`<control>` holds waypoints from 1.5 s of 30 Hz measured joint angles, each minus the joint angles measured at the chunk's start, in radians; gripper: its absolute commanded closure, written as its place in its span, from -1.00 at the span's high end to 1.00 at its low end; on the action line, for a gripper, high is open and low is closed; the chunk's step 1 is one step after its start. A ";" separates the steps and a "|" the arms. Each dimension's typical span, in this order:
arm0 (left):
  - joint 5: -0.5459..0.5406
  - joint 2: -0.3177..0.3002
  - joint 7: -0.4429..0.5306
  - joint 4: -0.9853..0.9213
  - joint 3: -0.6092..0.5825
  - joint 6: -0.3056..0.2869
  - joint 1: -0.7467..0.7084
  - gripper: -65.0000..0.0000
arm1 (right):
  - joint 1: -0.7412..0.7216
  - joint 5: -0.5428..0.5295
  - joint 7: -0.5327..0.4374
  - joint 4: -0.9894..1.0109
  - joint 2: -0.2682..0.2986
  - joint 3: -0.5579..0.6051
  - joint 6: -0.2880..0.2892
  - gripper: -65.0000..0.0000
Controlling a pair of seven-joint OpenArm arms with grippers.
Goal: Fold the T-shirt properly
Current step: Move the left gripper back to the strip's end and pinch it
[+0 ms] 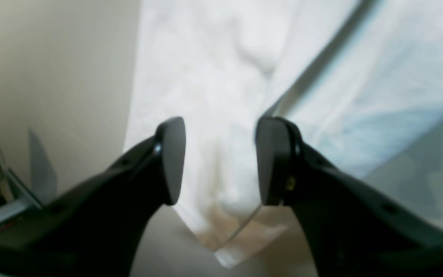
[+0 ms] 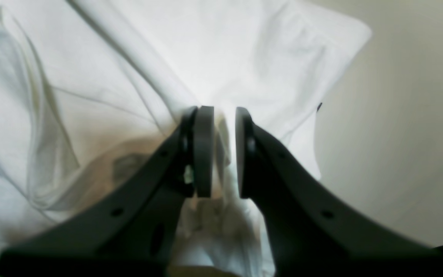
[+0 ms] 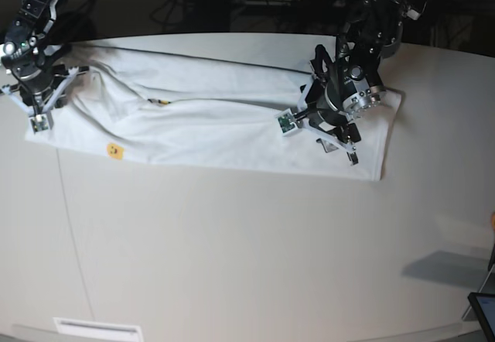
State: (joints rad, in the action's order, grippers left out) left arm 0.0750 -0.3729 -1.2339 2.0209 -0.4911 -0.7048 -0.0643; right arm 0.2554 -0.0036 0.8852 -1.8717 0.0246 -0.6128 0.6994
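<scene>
Base view: T-shirt [image 3: 209, 129] long, white, rumpled

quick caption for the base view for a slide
White T-shirt stretched lengthwise across the table, one arm at each end: left gripper, right gripper.

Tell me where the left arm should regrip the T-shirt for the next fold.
Take the T-shirt at its free corner nearest the left gripper, coming from above with the open fingers astride the edge. The cloth lies in raised folds there, so not only hem or corner offers a pinchable fold.
</scene>
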 measured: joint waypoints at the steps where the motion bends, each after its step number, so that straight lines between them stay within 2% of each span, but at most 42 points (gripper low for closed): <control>1: -0.006 0.005 0.001 0.001 -0.001 0.000 0.000 -0.07 | 0.000 0.000 0.000 0.000 0.000 0.000 0.000 -0.68; 7: -0.010 0.017 0.033 0.004 -0.062 0.000 -0.005 -0.07 | -0.003 0.000 0.000 0.000 0.001 0.000 0.000 -0.68; 12: -0.169 0.016 0.023 0.005 -0.157 0.000 0.000 -0.07 | -0.016 0.000 0.001 0.000 0.005 0.003 0.000 -0.68; 19: -0.311 -0.012 0.005 0.005 -0.124 0.000 0.000 -0.08 | -0.019 0.003 0.000 0.000 0.006 0.003 0.000 -0.68; 21: -0.326 -0.005 0.071 0.006 -0.039 0.000 -0.006 -0.14 | -0.019 0.002 0.000 0.000 0.005 0.003 0.000 -0.68; 22: -0.343 -0.004 0.092 0.007 0.003 0.000 -0.007 -0.26 | -0.019 0.003 0.000 0.000 0.005 0.003 0.000 -0.68; 23: -0.365 -0.004 0.124 0.008 0.041 0.001 -0.006 -0.43 | -0.019 0.003 0.000 0.000 0.005 0.003 0.000 -0.68; 25: -0.436 0.002 0.174 0.009 0.120 0.001 -0.017 -0.90 | -0.017 0.002 -0.005 0.000 0.005 0.003 0.000 -0.68; 26: -0.466 0.020 0.212 0.009 0.167 0.000 -0.027 -1.00 | -0.016 0.001 -0.004 0.000 0.005 0.003 0.000 -0.69; 30: -0.475 0.092 0.361 0.008 0.280 0.001 -0.063 -0.99 | -0.017 0.000 -0.006 0.000 0.003 0.003 0.000 -0.70; 33: -0.359 0.098 0.448 0.002 0.286 0.000 -0.110 -1.00 | -0.014 0.003 -0.027 0.000 0.003 0.002 0.000 -0.71; 36: -0.223 0.101 0.566 -0.034 0.290 0.001 -0.178 -1.00 | 0.014 0.000 -0.101 -0.037 0.005 0.002 0.000 -0.71; 39: -0.184 0.102 0.716 -0.064 0.306 -0.003 -0.222 -1.00 | 0.034 0.000 -0.133 -0.064 0.003 0.002 0.000 -0.71; 40: -0.180 0.102 0.755 -0.079 0.319 -0.003 -0.230 -1.00 | 0.030 0.004 -0.135 -0.064 0.002 0.002 0.000 -0.74; 43: -0.177 0.109 0.839 -0.149 0.361 0.000 -0.237 -1.00 | 0.030 0.003 -0.156 -0.066 0.003 0.002 0.000 -1.00; 45: -0.173 0.127 0.889 -0.192 0.403 0.033 -0.250 -1.00 | 0.039 0.003 -0.165 -0.066 0.002 0.002 0.000 -1.00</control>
State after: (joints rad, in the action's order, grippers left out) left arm -0.0982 -0.2462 -0.3447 1.8290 -0.0879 -0.6720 -0.3145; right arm 0.2943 -0.0006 0.7200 -1.9381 0.0269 -0.6106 0.6998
